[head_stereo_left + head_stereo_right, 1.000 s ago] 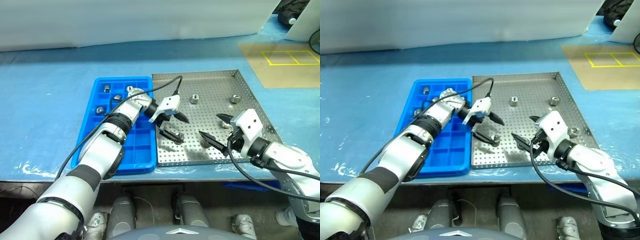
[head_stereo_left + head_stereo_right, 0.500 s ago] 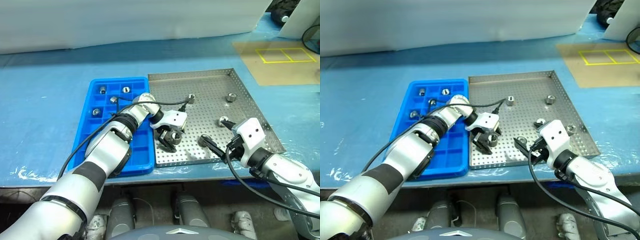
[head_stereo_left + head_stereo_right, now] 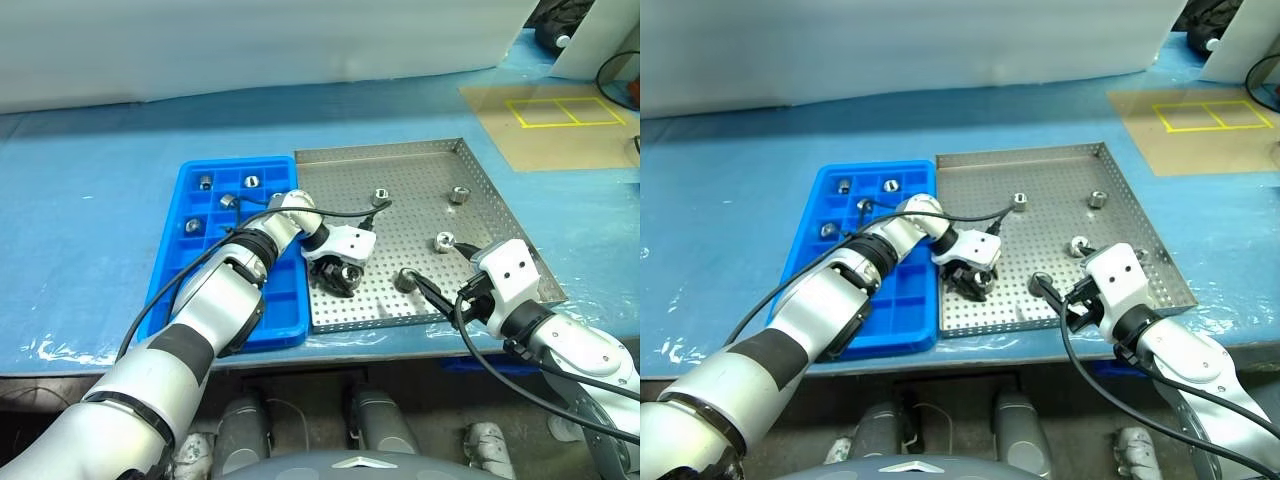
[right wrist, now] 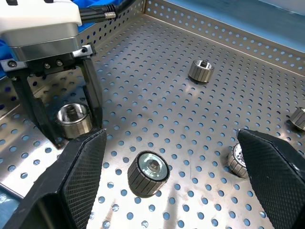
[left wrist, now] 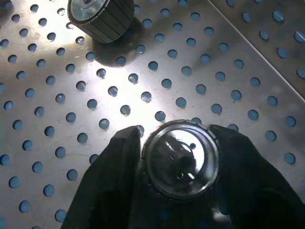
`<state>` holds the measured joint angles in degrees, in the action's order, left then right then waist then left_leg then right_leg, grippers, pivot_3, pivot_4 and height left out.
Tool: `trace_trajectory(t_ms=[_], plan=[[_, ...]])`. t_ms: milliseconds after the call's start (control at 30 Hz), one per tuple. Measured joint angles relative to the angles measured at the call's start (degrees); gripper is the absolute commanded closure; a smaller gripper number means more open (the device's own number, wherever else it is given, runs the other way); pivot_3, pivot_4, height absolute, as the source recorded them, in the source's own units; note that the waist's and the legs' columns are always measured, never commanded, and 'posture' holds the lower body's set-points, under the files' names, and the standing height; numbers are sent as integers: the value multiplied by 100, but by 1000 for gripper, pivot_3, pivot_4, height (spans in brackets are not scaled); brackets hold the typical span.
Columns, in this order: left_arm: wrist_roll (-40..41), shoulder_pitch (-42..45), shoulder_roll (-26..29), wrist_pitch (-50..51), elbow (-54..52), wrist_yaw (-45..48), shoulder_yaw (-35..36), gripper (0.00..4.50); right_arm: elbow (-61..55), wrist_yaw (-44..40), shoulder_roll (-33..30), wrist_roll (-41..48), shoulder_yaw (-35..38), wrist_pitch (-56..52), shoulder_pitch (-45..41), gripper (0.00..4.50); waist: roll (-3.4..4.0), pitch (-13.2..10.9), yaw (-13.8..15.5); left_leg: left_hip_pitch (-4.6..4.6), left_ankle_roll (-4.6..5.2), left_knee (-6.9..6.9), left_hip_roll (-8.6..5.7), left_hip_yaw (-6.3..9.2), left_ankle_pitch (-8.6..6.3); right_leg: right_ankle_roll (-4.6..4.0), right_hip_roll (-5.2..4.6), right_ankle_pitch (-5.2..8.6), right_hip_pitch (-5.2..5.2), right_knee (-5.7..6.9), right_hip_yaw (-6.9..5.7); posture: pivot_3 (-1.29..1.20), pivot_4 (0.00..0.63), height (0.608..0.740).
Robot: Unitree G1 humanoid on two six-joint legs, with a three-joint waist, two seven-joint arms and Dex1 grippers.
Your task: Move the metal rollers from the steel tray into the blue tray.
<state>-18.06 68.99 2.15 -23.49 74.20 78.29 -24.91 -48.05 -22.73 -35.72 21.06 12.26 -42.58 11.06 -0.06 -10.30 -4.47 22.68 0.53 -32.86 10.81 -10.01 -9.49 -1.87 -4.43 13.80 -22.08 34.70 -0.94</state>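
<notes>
Over the steel tray (image 3: 470, 190), our left claw (image 3: 345, 279) angled down, clamping one metal roller (image 4: 74, 119), right claw (image 3: 425, 290) spread wide, empty.

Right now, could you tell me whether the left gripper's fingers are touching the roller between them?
Touching: the left wrist view shows both fingers pressed against the roller, no gap.

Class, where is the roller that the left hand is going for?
In the head view, the roller sits between the left hand's fingers, on the steel tray near the blue tray.

Silver-white arms (image 3: 200, 330), black cables (image 3: 490, 355)
</notes>
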Motion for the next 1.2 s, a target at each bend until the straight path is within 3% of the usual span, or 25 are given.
trace_trajectory(t_ms=[100, 567, 767, 967, 1200], plan=[[2, -12, 4, 2, 3, 75, 59, 2760, 0, -13, -3, 16, 0, -14, 0, 0, 0, 0, -19, 4, 3, 1, 0, 0, -1, 0, 0, 0, -2, -3, -1, -672, 150, 740], [78, -67, 58, 31, 4, 136, 267, 2788, -237, -519, -211, 514, -189, -303, 92, 0, 0, 0, -94, 25, 9, 0, 0, 1, -4, 0, -2, 0, -15, -8, -4, -609, 150, 740], [865, 5, 293, -25, -272, 836, 1027, 2788, -28, -576, -287, 459, -323, -275, -247, 0, -1, -1, -80, 48, 24, 8, 3, 1, 6, 0, -1, 0, -40, -4, -7, -535, 150, 740], [1464, 95, 904, 122, -870, 1227, 1514, 2788, 504, -758, -311, 283, -697, -32, -783, 0, 1, -2, -62, 44, 21, 14, 7, 0, 8, -1, 2, 0, -46, 1, -6, -422, 150, 740], [2130, -619, 2287, 772, -2365, 1395, 1554, 2788, 1393, -1274, -292, 167, -1261, 407, -1854, 0, 5, -5, 101, 45, 9, 23, 13, -1, 17, -3, 5, 0, -57, 14, -6, -274, 150, 740]])
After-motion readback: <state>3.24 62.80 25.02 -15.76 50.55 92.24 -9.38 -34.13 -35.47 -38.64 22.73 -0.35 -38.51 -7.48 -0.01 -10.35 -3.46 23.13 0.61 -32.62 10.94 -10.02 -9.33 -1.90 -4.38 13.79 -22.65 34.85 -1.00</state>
